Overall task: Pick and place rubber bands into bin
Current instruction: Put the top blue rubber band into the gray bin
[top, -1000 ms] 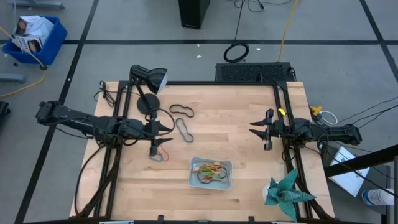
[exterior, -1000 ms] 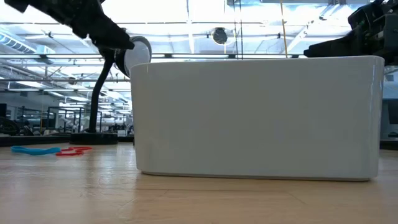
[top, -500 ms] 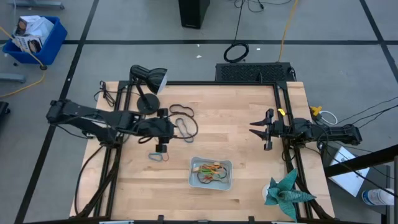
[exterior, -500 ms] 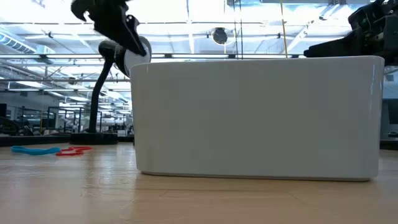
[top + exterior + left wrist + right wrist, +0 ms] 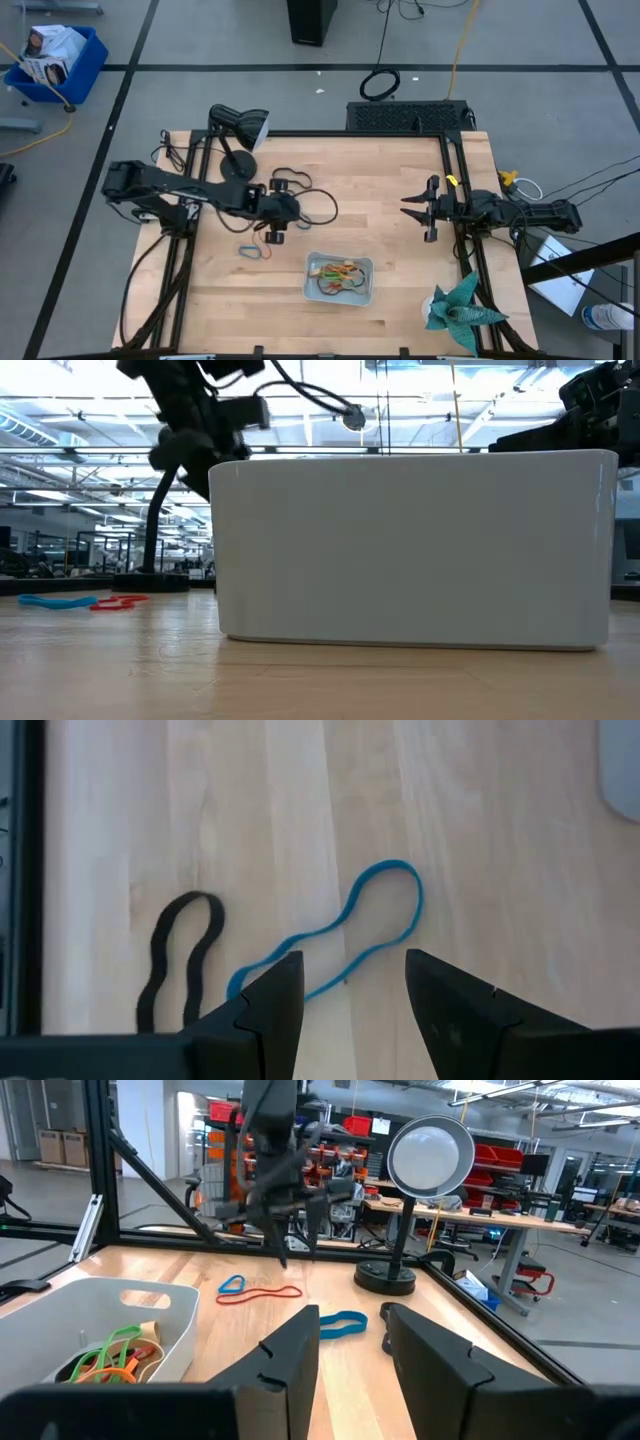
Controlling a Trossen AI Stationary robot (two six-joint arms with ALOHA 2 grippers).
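L. arm has swung inward from the table's left edge toward centre over the last sec.; its elbow has folded in and the left gripper now hangs above the blue band, which lies flat on the wood just beside a black band. R. arm has not moved.

Left fingers stand apart w/ nothing between them. The right gripper waits near the table's right edge, also spread and empty.

The bin sits front-centre, already holding several bands in green, orange and black. One black band lies by the lamp; the loop nearest the gripper is the arm's own cable.

Risks, as judged: the blue band is thin and flat, so the fingertips may close above it and come up empty, or scrape the wood. A grab off-centre could catch the black band too. A thin black strand arcing beside the gripper could snag on the descent.
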